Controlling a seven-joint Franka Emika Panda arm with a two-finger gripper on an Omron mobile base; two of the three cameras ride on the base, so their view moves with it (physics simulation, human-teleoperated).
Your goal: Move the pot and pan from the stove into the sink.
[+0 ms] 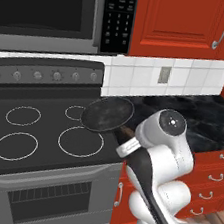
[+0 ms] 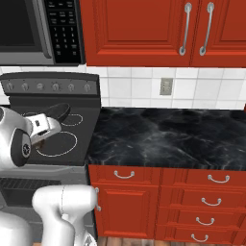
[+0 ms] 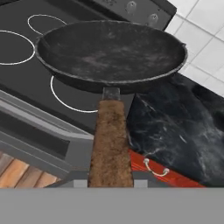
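The pan (image 1: 107,113) is a shallow dark frying pan with a brown handle (image 3: 110,144). It hangs tilted above the right rear of the stove (image 1: 41,124), over its right edge. My gripper (image 3: 110,183) is shut on the near end of the handle, which runs straight out from between the fingers. From the right base view the pan (image 2: 57,111) shows as a dark disc just beyond my white hand (image 2: 45,127), over the black cooktop (image 2: 81,137). The pot and the sink are out of view.
A dark marbled countertop (image 2: 168,139) stretches to the right of the stove, with red drawers (image 2: 211,202) below and red cabinets (image 2: 144,29) above. A microwave (image 1: 47,9) hangs over the stove. The knob panel (image 1: 43,74) stands behind the burners.
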